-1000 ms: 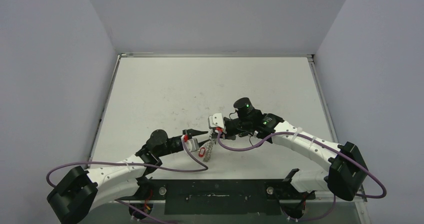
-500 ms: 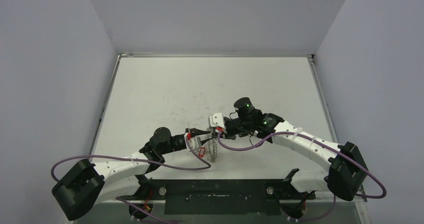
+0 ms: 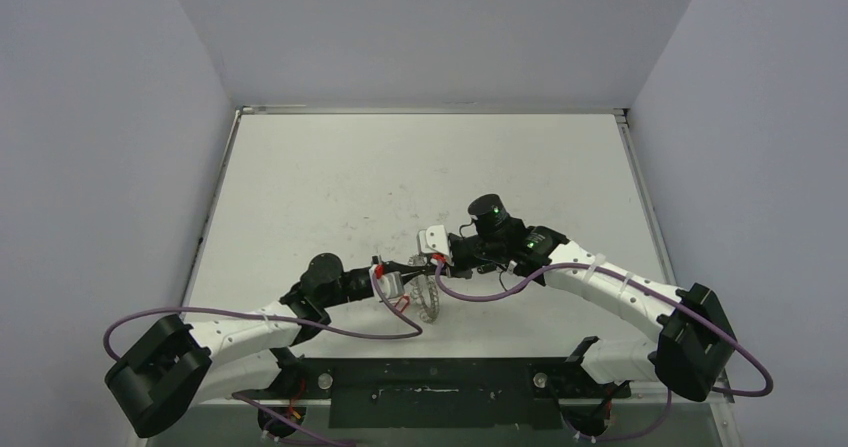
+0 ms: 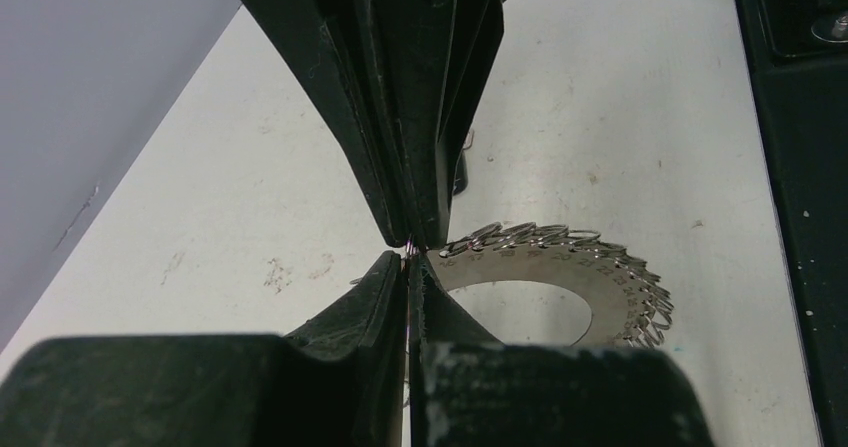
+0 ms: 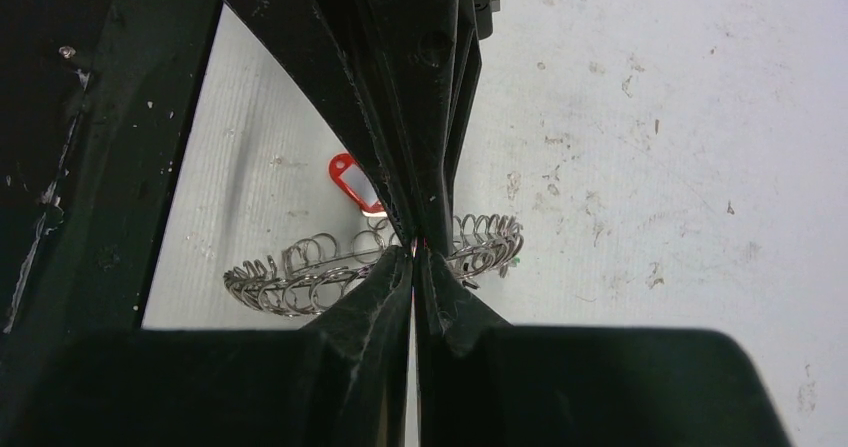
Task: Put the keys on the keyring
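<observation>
The keyring (image 3: 430,302), a flat grey disc edged with small wire loops, hangs tilted just above the table below the two gripper tips. It shows flat in the left wrist view (image 4: 560,267) and edge-on in the right wrist view (image 5: 300,272), with a red tag (image 5: 355,182) and a speck of green (image 5: 516,260). My left gripper (image 3: 416,267) (image 4: 408,259) and right gripper (image 3: 429,261) (image 5: 414,255) meet tip to tip, both shut. The right pinches the keyring's edge loops. A thin metal sliver shows between the left tips. A black key head is visible behind the tips.
The white table (image 3: 400,167) has scuff marks and raised side rails. Purple cables (image 3: 330,332) loop off both arms near the front. A black mounting bar (image 3: 440,392) runs along the near edge.
My left gripper has moved only slightly right and shut. The keyring has swung from hanging edge-on to lying flatter and a little further right. The right arm has held still.
</observation>
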### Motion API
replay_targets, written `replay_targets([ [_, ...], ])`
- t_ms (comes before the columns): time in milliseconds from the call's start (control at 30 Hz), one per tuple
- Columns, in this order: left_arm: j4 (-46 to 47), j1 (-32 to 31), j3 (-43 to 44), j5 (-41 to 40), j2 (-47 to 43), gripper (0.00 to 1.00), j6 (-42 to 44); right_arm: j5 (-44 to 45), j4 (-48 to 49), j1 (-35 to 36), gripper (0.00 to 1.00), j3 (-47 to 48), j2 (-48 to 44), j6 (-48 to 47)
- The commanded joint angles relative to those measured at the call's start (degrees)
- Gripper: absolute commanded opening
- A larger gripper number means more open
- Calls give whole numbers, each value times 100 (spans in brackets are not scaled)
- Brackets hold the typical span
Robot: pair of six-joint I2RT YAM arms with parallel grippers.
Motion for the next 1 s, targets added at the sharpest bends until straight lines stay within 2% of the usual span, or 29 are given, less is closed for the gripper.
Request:
replay_targets([
  [0,211,-19,151,-68,-241,0,4,-234,351,0,15,10,-374,-28],
  [33,173,-23,129,-85,-305,0,9,-193,390,-2,24,-15,-459,-27],
  [167,74,-22,24,-81,-501,0,46,137,735,1,50,-242,-915,19],
  [367,82,-23,-162,51,-725,0,71,524,950,-19,68,-453,-1455,45],
  [567,119,-19,-278,223,-897,0,198,478,938,-21,70,-495,-1513,17],
  [967,-218,-36,-284,375,-1196,0,531,313,501,458,53,-283,-932,-467],
])
